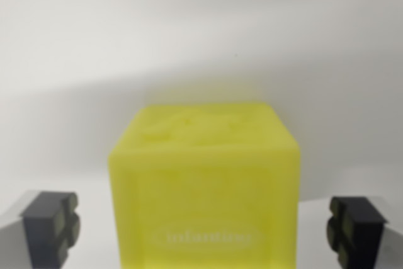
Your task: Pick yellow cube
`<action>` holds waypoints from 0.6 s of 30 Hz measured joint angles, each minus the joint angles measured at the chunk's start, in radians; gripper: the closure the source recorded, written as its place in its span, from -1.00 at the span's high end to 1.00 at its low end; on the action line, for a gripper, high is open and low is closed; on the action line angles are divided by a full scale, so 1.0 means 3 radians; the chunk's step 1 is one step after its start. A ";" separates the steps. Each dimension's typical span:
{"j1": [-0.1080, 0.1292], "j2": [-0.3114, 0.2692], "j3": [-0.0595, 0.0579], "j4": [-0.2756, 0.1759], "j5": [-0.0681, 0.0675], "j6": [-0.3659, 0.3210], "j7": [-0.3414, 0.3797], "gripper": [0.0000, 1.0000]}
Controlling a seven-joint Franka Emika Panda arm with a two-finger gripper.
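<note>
The yellow cube [204, 187] fills the lower middle of the wrist view, blurred by closeness, with faint raised lettering on its near face. It rests on a white surface [201, 42]. My gripper [204, 231] is open and straddles the cube. One dark fingertip [51, 228] shows at the wrist view's left and the other fingertip [356, 231] at the wrist view's right. A gap of white surface separates each from the cube's sides. The cube's bottom edge is cut off by the frame.
A soft grey shadow band [75, 111] crosses the white surface behind the cube. Nothing else shows in this view.
</note>
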 joint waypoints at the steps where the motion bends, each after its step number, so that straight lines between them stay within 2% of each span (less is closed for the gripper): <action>1: 0.0000 0.0017 0.0000 0.0004 0.0000 0.0012 0.0000 1.00; 14: 0.0000 0.0203 0.0000 0.0056 0.0000 0.0146 0.0000 1.00; 15: 0.0000 0.0205 0.0000 0.0058 0.0000 0.0148 0.0000 -1.00; 18: 0.0000 0.0198 0.0000 0.0055 0.0000 0.0144 0.0000 -1.00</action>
